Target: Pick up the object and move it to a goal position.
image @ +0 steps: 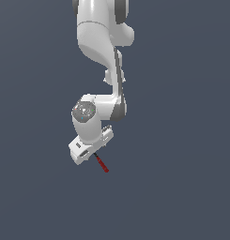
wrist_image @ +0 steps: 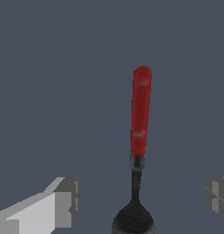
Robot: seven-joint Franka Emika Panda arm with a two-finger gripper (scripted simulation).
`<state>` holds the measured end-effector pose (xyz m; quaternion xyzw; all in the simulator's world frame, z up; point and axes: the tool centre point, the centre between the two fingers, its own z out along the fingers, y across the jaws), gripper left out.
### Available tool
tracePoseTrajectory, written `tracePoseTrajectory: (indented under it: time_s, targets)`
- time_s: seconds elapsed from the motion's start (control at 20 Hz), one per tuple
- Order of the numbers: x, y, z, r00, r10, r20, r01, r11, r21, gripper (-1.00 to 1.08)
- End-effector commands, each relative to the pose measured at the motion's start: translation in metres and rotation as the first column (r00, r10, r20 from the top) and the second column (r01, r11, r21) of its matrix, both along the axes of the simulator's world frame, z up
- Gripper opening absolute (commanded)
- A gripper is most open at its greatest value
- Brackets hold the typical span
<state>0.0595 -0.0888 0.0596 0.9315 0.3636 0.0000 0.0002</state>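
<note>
The object is a small tool with a red handle point(wrist_image: 141, 109), a short black shaft and a black rounded head point(wrist_image: 133, 220). In the wrist view it lies between my two grey fingers point(wrist_image: 67, 201), which stand wide apart and do not touch it. My gripper point(wrist_image: 140, 195) is open, and its head end is nearest to the palm. In the exterior view the tool point(image: 103, 164) sticks out from under my white gripper point(image: 90, 151), with the red handle pointing away to the exterior view's right. The fingertips are hidden by the hand in that view.
A plain dark grey-blue surface point(image: 182, 187) fills both views. The white arm point(image: 100, 42) comes down from the top of the exterior view. No other objects or goal marker show.
</note>
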Motion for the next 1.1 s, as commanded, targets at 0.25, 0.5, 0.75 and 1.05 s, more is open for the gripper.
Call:
tracePoseTrajectory:
  time_s: [0.25, 0.5, 0.75, 1.05]
  targets:
    - [-0.001, 0.0, -0.028, 1.0, 0.003, 0.0, -0.003, 1.0, 0.0, 1.0]
    - [-0.001, 0.0, -0.047, 1.0, 0.004, 0.0, -0.004, 1.0, 0.0, 1.0]
    - [0.0, 0.0, -0.049, 1.0, 0.005, 0.0, -0.005, 1.0, 0.0, -1.0]
    - [0.0, 0.0, -0.049, 1.0, 0.005, 0.0, -0.005, 1.0, 0.0, -1.0]
